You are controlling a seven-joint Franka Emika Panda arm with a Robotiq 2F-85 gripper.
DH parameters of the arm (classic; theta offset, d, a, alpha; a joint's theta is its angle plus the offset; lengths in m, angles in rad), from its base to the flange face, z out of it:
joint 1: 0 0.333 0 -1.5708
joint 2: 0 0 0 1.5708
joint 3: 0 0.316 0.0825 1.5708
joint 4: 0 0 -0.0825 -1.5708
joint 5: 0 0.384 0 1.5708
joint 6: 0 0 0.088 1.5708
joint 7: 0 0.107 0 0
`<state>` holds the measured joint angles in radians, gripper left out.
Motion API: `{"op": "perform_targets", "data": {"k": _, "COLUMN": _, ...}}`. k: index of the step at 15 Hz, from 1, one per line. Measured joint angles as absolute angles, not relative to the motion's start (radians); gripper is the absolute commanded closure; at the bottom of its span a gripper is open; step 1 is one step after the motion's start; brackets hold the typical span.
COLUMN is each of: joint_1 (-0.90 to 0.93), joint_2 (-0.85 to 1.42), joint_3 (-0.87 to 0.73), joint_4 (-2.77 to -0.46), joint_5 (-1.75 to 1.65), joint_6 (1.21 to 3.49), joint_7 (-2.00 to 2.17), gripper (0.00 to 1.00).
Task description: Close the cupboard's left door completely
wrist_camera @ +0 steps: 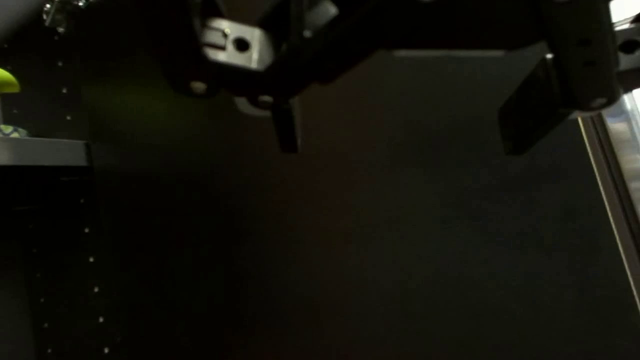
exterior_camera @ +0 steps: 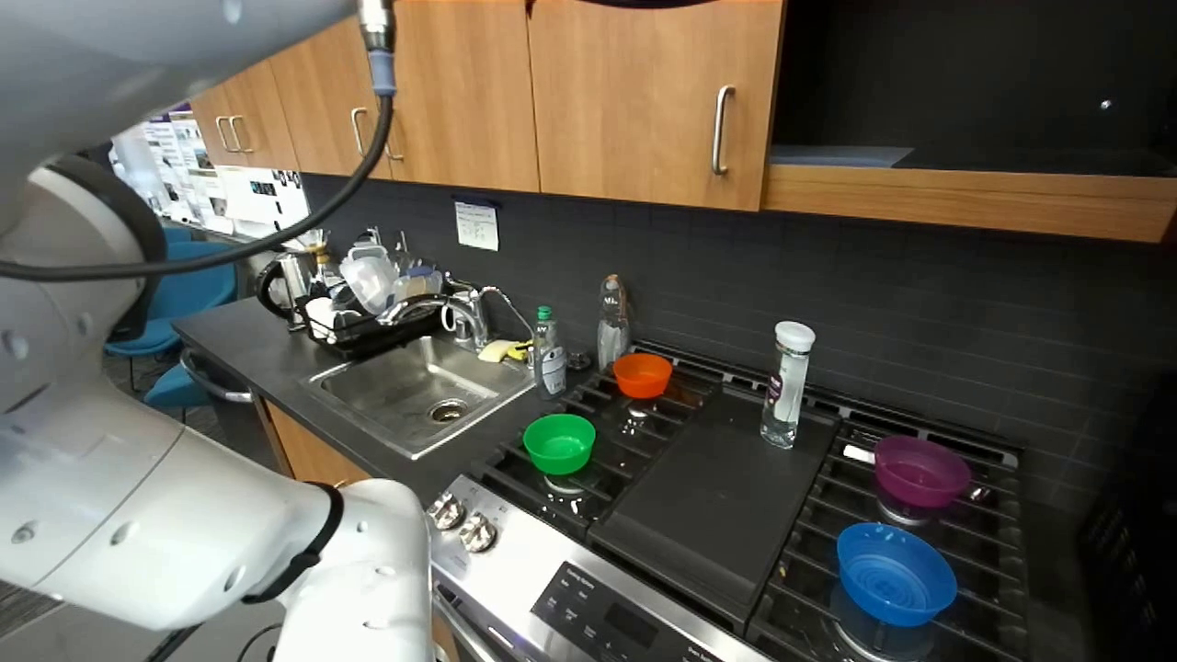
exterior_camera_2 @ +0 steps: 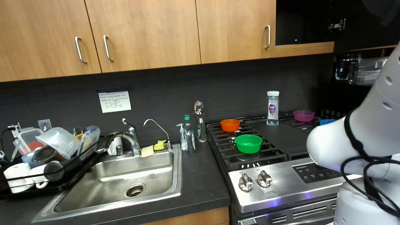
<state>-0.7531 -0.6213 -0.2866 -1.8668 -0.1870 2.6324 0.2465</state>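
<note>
1. Hand (wrist_camera: 402,142), wrist view: fingers (wrist_camera: 532,112) spread wide apart, with nothing between them. A flat door calls for a push rather than a pinch, which would account for the empty spread.

2. Dark panel (wrist_camera: 425,250), ahead of the hand: perhaps the inner face of an open door; the gloom leaves this, and any contact, uncertain.

3. Shelf (wrist_camera: 42,151) and peg holes (wrist_camera: 91,259), beside the hand at the left of that view: cabinet fittings, placing the hand, by inference, at the black opening (exterior_camera: 956,83) of the cupboard (exterior_camera: 956,202).

4. Left door (exterior_camera_2: 236,28): upright beside the opening in both exterior views, its lower edge in line with the cupboard's, as a closed or nearly closed door would stand. The hand lies outside these views, so its side relative to the door cannot be read.

5. Handle (exterior_camera_2: 267,37): set near the door's free edge, where a push has most leverage; pressing there would best finish the closing.

6. Green bowl (exterior_camera_2: 249,143) on the stove (exterior_camera_2: 281,195): judged to be below the hand, hence outside the door's swing.
</note>
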Motion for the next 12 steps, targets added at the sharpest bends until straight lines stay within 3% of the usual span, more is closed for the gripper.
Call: {"op": "perform_targets", "data": {"k": 12, "joint_1": -0.867, "joint_2": -0.590, "joint_3": -0.286, "joint_4": -1.830, "joint_5": -0.250, "joint_6": 2.701, "joint_7": 0.204, "gripper": 0.00}}
